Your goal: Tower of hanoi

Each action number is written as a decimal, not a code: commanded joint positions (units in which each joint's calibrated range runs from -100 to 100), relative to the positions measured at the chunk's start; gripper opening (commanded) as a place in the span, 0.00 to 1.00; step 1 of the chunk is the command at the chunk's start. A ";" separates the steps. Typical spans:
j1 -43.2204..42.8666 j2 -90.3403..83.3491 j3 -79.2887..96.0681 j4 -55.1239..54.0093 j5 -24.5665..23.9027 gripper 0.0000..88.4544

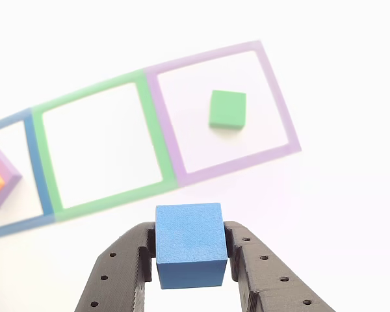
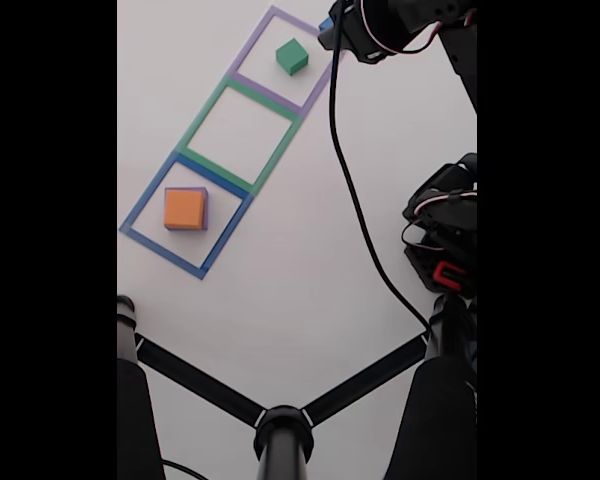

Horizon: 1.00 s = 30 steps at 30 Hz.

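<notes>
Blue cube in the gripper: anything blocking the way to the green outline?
Nothing visible. The gripper holds the blue cube just outside the taped row; the middle green outline is bare inside. The green cube sits in the purple outline, the orange block in the blue outline, both off to the sides.

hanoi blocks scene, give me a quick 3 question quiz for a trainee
1. True or false: the hand is shut on the blue block.
2. Which taped square holds the green block? A) blue B) green C) purple
3. Fill in: in the fixed view, the orange block sits on the ____ block.

Key: 1 true; 2 C, the purple square; 3 purple.
</notes>
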<state>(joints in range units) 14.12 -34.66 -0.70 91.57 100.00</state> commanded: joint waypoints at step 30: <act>-14.01 -7.57 67.80 -76.56 0.00 0.04</act>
<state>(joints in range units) 1.43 -44.20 60.57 34.59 100.00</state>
